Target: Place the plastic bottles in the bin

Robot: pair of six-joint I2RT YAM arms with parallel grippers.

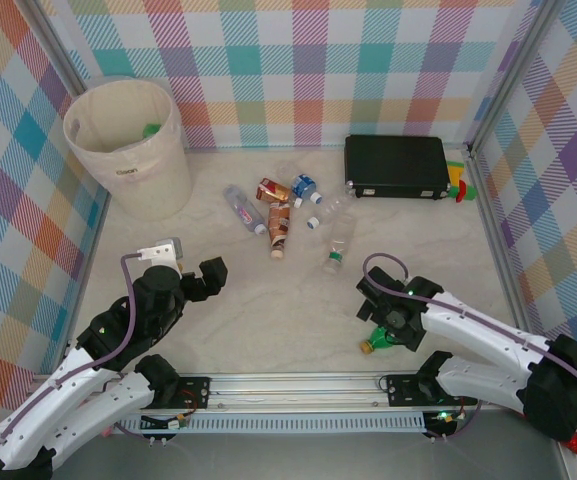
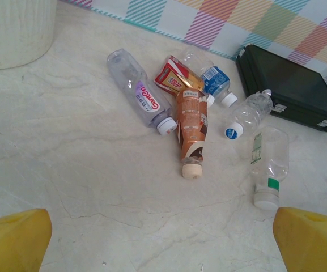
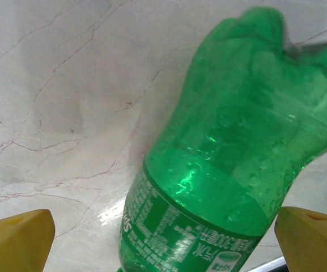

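R gripper (image 3: 163, 243): jaws spread wide, nothing pinched, set low over a green bottle (image 3: 237, 141) lying on the table (image 1: 268, 320) nr the front rail (image 1: 298, 383). Bottle is dented and round. Risk: pads close on the curved wall and it squirts out or rolls vs. the rail.

L gripper (image 2: 163, 241): jaws spread, empty, facing the mid-table bottles (image 2: 190, 127). Several touch or overlap. Risk: picking one nudges its neighbours.

Far: bin (image 1: 128, 150) in the far-L corner, one green item inside. Black case (image 1: 396, 165) at the back, not for binning. Risk: long carry from R side, poss. drop en route.
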